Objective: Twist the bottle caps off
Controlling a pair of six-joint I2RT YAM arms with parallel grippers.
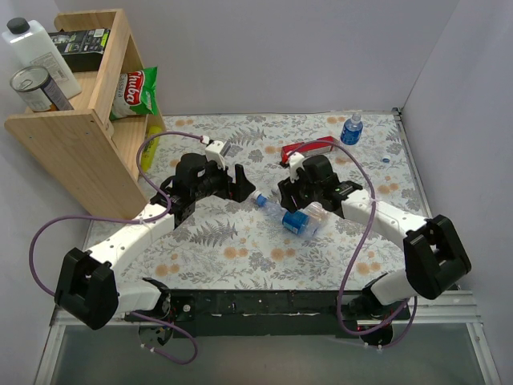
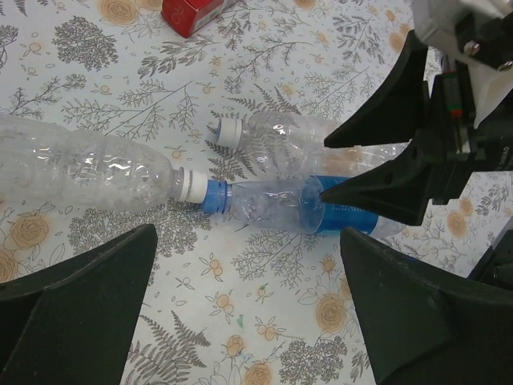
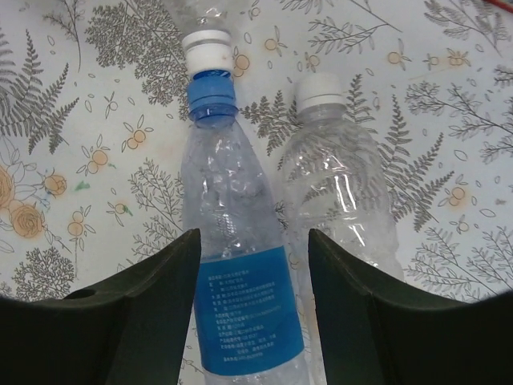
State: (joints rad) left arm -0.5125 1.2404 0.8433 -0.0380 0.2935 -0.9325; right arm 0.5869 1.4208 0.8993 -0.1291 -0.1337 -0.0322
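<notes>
Left gripper (image 2: 248,233) wide open; right gripper (image 3: 254,237) part open above blue-label bottle (image 3: 240,192), empty; three bottle caps (image 3: 321,88) nearby.

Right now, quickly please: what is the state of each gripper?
Left gripper: open, holding nothing.
Right gripper: part open above the blue-labelled bottle, holding nothing.

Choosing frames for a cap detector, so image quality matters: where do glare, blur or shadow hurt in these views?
Right wrist view: sharp, but white glints streak the unlabelled bottle, print on the blue label is too small to read, and the right fingers are dark and soft. Left wrist view: the white cap is crisp, the left fingers blurred. Top view: even light, soft shadows.
</notes>
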